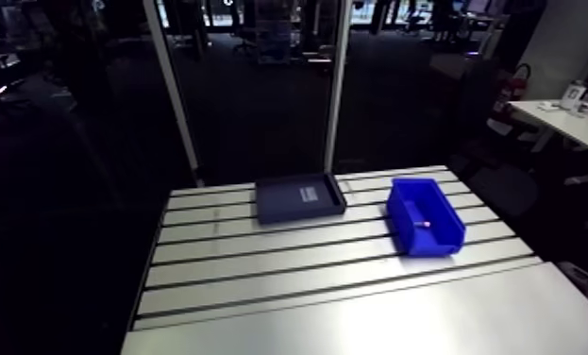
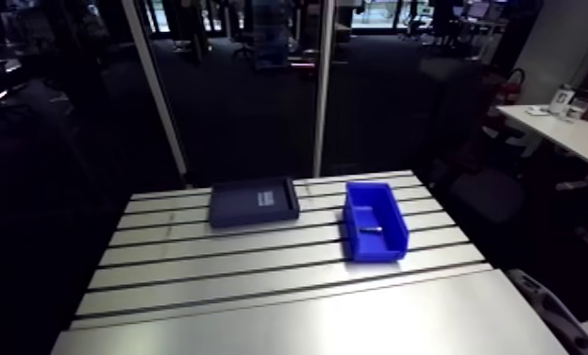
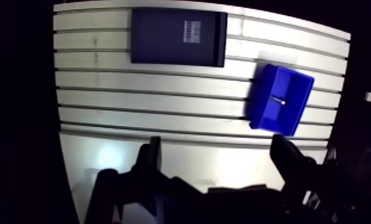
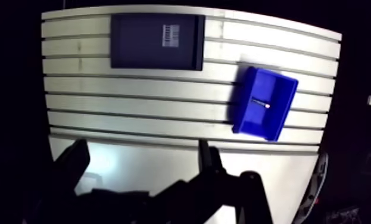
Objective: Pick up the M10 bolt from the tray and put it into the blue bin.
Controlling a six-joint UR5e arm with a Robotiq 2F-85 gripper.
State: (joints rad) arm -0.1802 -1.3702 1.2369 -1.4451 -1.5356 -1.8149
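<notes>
Judging from the slotted bench (image 1: pixel 354 312) downward, little is left to go wrong: the dark tray (image 1: pixel 297 200) beside the blue bin (image 1: pixel 434 247) shows no bolt, and the M10 bolt (image 1: pixel 423 224) lies inside the bin. A needless descent could knock the bin askew. The claw (image 3: pixel 217 142) hangs high, well back from the bin, spread and holding nothing

Table: we see a silver slotted aluminium table (image 1: pixel 260 274), brightly lit.
Posts: two pale upright metal posts (image 1: pixel 175 94) rise at the table's far edge.
Desk: a white desk (image 1: pixel 566 123) stands beyond the table's right side.
Floor: a dark floor (image 1: pixel 260 123) lies behind the table, dim.
</notes>
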